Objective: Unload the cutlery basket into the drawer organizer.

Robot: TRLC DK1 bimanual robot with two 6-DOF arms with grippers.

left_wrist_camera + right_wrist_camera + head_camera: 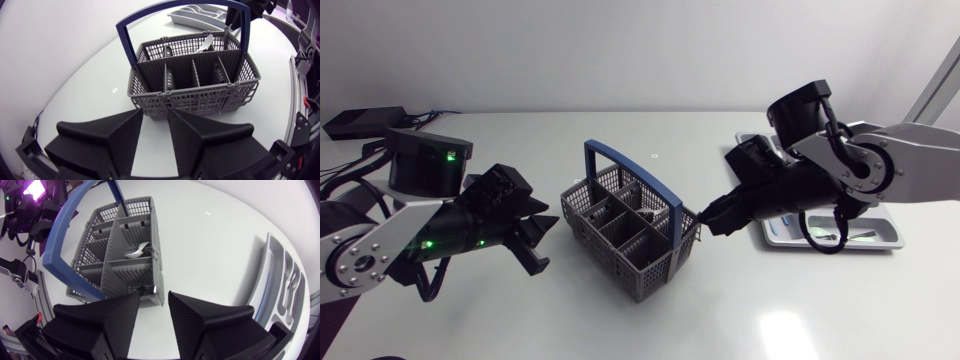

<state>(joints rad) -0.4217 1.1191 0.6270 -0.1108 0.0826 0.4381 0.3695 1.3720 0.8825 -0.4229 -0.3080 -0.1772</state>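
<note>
Cutlery basket (630,228), blue-handled, mid white table (650,130), pale spoon (136,252) inside; drawer organizer (880,238) at right. Left gripper (155,125) slightly parted, empty, just short of basket. Right gripper (155,300) likewise, by opposite wall.

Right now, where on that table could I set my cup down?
Two open stretches: the far side behind the cutlery basket, between the black box and the drawer organizer, and the near strip in front of the basket. It is crowded on both flanks of the basket, where the left arm and right arm hold their open jaws close to it.
</note>
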